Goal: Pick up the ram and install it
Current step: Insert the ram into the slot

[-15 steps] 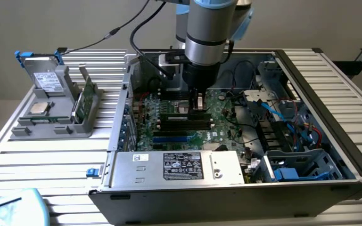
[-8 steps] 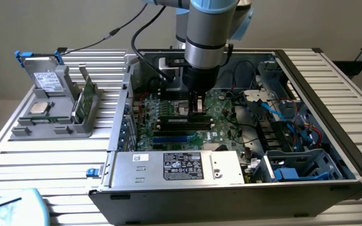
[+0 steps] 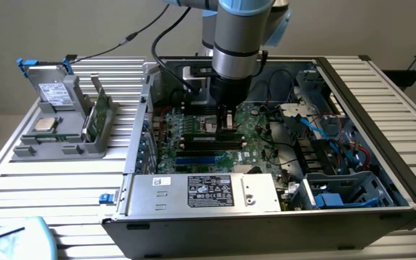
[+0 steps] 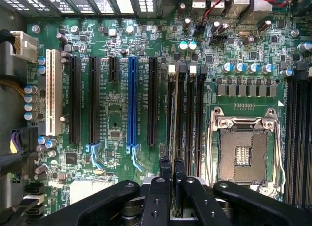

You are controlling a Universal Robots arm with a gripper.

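Exterior view: the black end effector (image 3: 226, 122) hangs inside an open black computer case (image 3: 381, 135) on a slatted aluminium table (image 3: 49, 179), with a plain grey wall (image 3: 49, 27) behind. Wrist view: its fingers are pressed together, apparently pinching a thin green ram stick (image 4: 172, 199) edge-on above long black memory slots (image 4: 181, 113). If slightly skewed, the stick could jam or slip.

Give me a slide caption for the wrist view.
The gripper, shut, hangs over the black memory slots of the green motherboard, the empty processor socket beside them.
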